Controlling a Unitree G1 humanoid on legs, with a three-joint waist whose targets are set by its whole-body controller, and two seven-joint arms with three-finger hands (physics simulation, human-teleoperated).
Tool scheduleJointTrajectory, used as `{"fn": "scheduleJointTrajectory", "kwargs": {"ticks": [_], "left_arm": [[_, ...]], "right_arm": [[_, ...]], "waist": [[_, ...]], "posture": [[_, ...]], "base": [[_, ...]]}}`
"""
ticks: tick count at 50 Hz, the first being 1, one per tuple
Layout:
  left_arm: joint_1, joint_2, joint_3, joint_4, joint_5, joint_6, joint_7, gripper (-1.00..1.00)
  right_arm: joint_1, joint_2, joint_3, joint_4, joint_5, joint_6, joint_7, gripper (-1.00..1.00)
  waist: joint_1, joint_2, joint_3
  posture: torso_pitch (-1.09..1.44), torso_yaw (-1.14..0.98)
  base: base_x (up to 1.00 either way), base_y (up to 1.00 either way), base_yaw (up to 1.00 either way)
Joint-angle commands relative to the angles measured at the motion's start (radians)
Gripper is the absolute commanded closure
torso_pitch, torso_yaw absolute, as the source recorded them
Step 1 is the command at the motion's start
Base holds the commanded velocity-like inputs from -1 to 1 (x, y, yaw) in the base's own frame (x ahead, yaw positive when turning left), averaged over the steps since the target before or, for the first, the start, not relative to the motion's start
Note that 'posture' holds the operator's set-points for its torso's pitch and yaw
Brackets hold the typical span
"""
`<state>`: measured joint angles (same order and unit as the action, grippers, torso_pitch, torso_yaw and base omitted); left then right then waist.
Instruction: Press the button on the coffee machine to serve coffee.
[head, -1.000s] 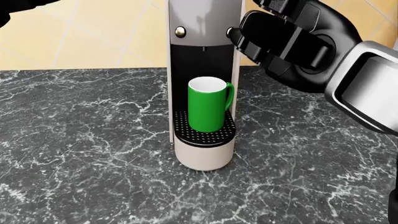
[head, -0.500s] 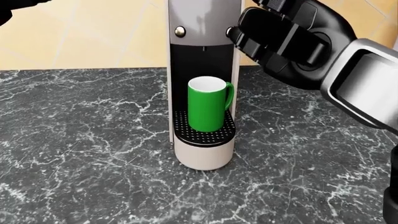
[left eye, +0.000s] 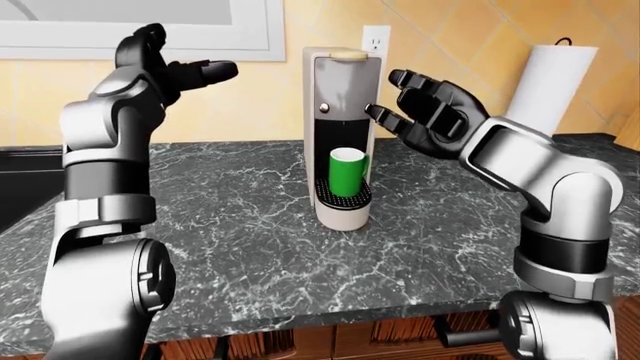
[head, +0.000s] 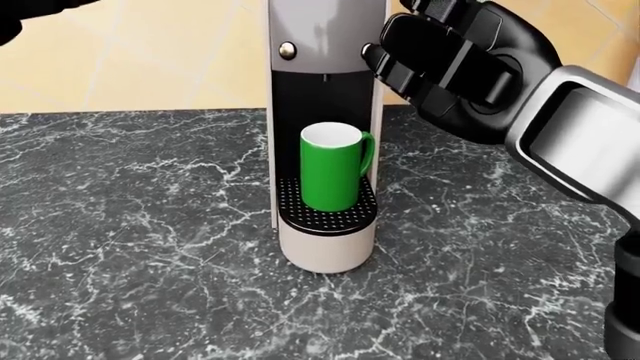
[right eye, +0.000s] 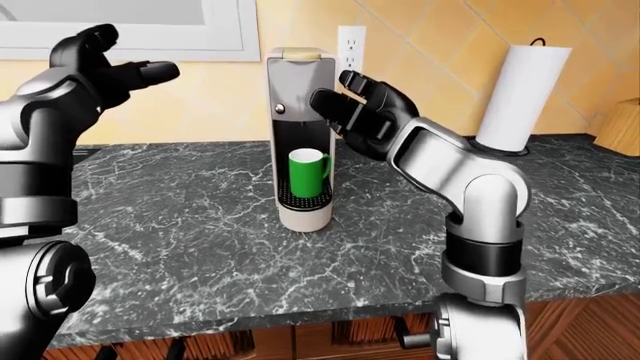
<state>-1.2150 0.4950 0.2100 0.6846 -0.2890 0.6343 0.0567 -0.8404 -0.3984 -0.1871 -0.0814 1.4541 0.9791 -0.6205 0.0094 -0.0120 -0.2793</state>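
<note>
The grey coffee machine (head: 325, 30) stands on the dark marble counter (head: 120, 225). Its small round button (head: 288, 50) sits at the upper left of its face. A green mug (head: 332, 166) stands on the perforated drip tray (head: 330, 217) under the spout. My right hand (head: 430, 56) is open, fingers spread, just right of the machine's upper part, its fingertips (head: 372, 54) near the machine's right edge and apart from the button. My left hand (left eye: 175, 67) is open and raised high, well to the left of the machine.
A white paper towel roll (right eye: 515, 86) stands on the counter at the right. A wall outlet (left eye: 375, 37) is behind the machine. A white window frame (left eye: 140, 30) is at the upper left. The counter edge runs along the bottom of the eye views.
My right hand has crept slightly up and to the left, closer to the machine's upper right side. The mug and machine have not moved.
</note>
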Motion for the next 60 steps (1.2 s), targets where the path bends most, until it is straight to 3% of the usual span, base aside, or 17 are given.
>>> {"fn": "scheduleJointTrajectory", "kwargs": {"ticks": [1,60], "left_arm": [[-0.040,0.009,0.004,-0.036,-0.003,-0.028,-0.001,-1.00],[-0.029,0.001,0.002,0.000,-0.001,-0.070,-0.011,-1.00]], "right_arm": [[-0.039,-0.007,-0.016,-0.017,-0.001,-0.025,0.008,-1.00],[-0.119,0.068,0.000,0.228,-0.255,-0.114,0.232,-1.00]], "waist": [[0.000,0.005,-0.013],[-0.003,0.014,-0.012]], "posture": [[-0.41,0.00],[-0.41,0.00]], "base": [[0.00,0.00,0.00],[0.00,0.00,0.00]]}}
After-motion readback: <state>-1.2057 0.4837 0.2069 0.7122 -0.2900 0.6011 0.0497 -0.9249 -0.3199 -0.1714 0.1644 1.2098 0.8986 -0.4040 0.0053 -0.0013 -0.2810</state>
